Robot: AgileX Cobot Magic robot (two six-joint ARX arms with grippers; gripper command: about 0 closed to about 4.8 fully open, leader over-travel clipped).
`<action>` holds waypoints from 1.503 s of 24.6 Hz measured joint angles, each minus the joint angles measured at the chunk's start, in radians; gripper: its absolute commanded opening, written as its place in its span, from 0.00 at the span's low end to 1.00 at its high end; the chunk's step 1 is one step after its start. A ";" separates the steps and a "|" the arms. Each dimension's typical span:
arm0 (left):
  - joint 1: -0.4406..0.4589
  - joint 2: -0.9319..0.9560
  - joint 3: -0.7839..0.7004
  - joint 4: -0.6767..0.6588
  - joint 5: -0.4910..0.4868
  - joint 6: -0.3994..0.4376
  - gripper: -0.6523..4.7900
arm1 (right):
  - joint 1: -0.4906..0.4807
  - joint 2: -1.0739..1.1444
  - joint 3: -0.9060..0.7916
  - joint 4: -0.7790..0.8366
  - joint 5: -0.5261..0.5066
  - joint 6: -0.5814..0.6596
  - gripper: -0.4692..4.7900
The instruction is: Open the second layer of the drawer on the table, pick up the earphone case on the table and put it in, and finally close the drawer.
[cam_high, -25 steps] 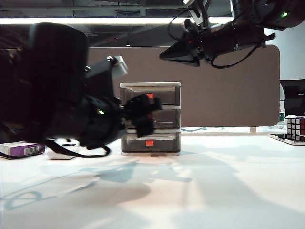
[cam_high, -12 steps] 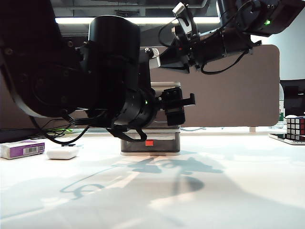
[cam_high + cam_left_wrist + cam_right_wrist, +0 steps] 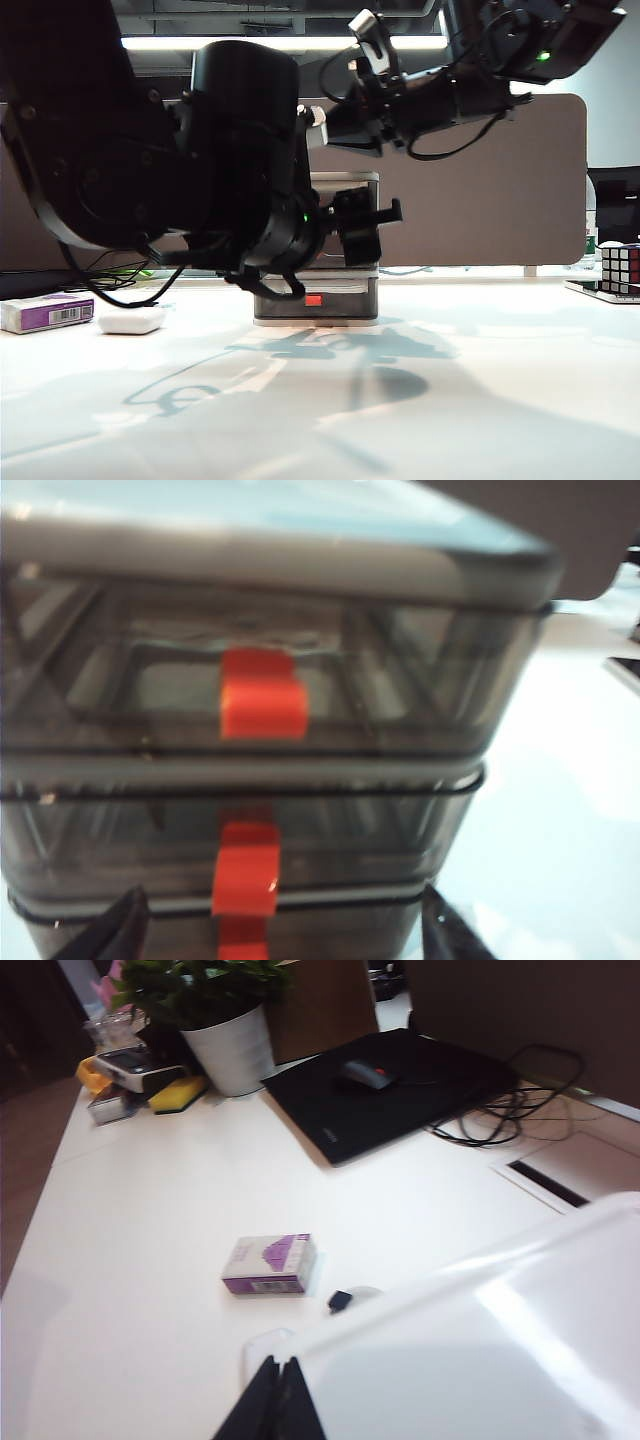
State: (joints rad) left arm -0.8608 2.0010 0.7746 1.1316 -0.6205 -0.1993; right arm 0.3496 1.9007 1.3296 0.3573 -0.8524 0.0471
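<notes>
The drawer (image 3: 345, 300) stands mid-table, mostly hidden behind my left arm. My left gripper (image 3: 366, 224) hovers just in front of its upper tiers. Up close, it (image 3: 285, 935) is open, with one fingertip (image 3: 120, 925) showing at each side of the front. The second layer (image 3: 120, 840) is shut, and its red-orange tab (image 3: 247, 870) lies between the fingers, untouched. The white earphone case (image 3: 130, 320) lies on the table (image 3: 450, 400) to the left. My right gripper (image 3: 335, 125) hangs above the drawer; it (image 3: 280, 1390) is shut and empty over the unit's white top (image 3: 480, 1340).
A purple-and-white box (image 3: 45, 312) (image 3: 268, 1263) lies left of the case, with a small black clip (image 3: 340, 1300) nearby. A Rubik's cube (image 3: 620, 268) sits at the far right. A laptop (image 3: 390, 1090), cables and a potted plant (image 3: 225, 1030) stand further back.
My left arm shifted a little right and up, keeping its gripper in front of the drawer. The right arm shifted left and slightly lower above the drawer.
</notes>
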 measured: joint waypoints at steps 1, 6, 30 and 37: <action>0.000 0.004 0.000 -0.002 -0.003 -0.001 0.75 | 0.006 0.003 0.003 0.000 -0.003 0.000 0.08; 0.000 0.005 0.013 0.001 -0.031 -0.005 0.75 | 0.030 0.016 0.014 0.001 -0.013 0.000 0.08; 0.002 0.095 0.111 -0.014 -0.126 -0.062 0.64 | 0.032 0.064 0.022 0.008 -0.016 -0.004 0.08; 0.002 0.095 0.111 -0.018 -0.142 0.002 0.45 | 0.032 0.064 0.022 0.007 -0.016 -0.004 0.08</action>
State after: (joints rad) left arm -0.8589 2.0960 0.8852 1.1137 -0.7624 -0.1970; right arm 0.3817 1.9648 1.3518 0.3645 -0.8684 0.0433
